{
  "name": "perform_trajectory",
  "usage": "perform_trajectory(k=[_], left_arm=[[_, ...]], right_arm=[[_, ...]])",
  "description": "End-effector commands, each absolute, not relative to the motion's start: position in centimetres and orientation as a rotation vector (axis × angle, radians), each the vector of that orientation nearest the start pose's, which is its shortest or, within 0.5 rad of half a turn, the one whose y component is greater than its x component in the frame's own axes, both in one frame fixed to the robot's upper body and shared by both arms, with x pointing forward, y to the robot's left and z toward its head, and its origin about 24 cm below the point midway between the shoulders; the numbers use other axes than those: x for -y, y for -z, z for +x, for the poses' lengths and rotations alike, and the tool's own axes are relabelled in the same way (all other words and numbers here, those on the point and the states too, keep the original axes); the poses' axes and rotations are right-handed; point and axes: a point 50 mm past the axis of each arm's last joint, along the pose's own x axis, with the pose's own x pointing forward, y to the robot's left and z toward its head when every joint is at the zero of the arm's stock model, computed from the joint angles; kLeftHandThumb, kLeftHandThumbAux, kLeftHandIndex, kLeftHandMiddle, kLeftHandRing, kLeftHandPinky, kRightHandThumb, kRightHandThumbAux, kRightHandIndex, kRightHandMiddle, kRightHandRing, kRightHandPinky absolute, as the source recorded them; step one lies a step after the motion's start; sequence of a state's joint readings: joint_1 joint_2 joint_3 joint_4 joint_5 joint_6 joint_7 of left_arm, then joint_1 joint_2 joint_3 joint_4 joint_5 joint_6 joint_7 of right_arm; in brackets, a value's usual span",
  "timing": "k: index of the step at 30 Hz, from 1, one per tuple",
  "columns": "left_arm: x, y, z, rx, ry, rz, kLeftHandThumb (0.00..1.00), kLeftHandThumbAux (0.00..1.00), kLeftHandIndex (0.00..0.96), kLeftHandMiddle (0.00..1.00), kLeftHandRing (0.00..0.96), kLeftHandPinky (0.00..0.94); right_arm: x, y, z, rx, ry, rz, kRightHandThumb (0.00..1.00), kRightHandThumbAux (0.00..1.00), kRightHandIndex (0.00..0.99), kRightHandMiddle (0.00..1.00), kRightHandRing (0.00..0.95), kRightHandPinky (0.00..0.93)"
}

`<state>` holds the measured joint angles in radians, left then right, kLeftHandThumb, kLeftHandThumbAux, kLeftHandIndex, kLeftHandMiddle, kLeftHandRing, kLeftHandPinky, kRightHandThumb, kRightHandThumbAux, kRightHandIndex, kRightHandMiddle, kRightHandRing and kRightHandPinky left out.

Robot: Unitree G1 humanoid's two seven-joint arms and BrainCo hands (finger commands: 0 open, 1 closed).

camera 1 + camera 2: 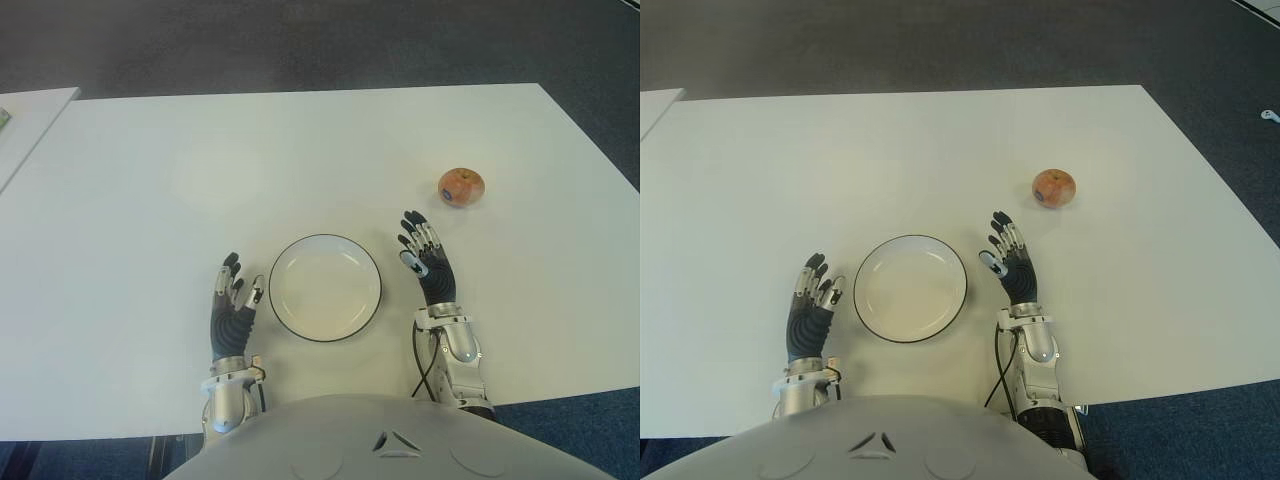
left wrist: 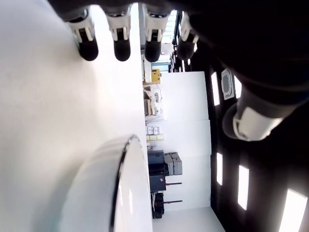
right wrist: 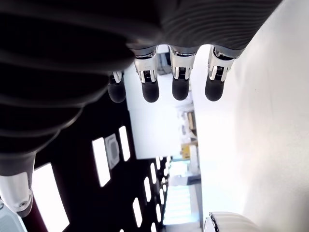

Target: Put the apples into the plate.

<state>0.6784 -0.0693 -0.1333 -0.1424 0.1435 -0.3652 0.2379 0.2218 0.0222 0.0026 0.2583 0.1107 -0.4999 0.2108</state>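
One reddish-yellow apple lies on the white table, to the far right of the plate. The round white plate with a dark rim sits near the table's front edge, with nothing in it. My right hand is just right of the plate, fingers stretched out and holding nothing; the apple is beyond it, a hand's length away. My left hand shows just left of the plate, fingers also spread and bare. In the left wrist view the plate's rim shows close to the fingertips.
A second white table's corner shows at the far left. Dark floor lies past the table's far edge.
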Motion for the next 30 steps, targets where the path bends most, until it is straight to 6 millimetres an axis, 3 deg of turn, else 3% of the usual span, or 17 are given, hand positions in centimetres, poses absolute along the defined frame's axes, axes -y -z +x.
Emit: perform_trajectory(k=[1,24,30], left_arm=[[-15.0,0.6,10.6,-0.14,-0.273,0.074,0.0,0.542,0.038,0.005,0.0,0.0],[-14.8,0.6,10.5,-0.147,-0.287,0.057,0.0,0.534,0.048,0.005,0.0,0.0],[-14.4,0.8,10.9,-0.136,-0.277,0.05,0.0,0.536,0.042,0.003,0.0,0.0]], right_arm=[[14.8,3.2,17.9,-0.05,-0.08,0.122,0.192,0.537,0.0,0.0,0.0,0.0],[15.1,3.2,18.0,-0.042,-0.087,0.117,0.199,0.55,0.0,0.0,0.0,0.0],[15.0,2.0,19.0,-0.008,-0.114,0.097,0.204,0.544,0.0,0.0,0.0,0.0]])
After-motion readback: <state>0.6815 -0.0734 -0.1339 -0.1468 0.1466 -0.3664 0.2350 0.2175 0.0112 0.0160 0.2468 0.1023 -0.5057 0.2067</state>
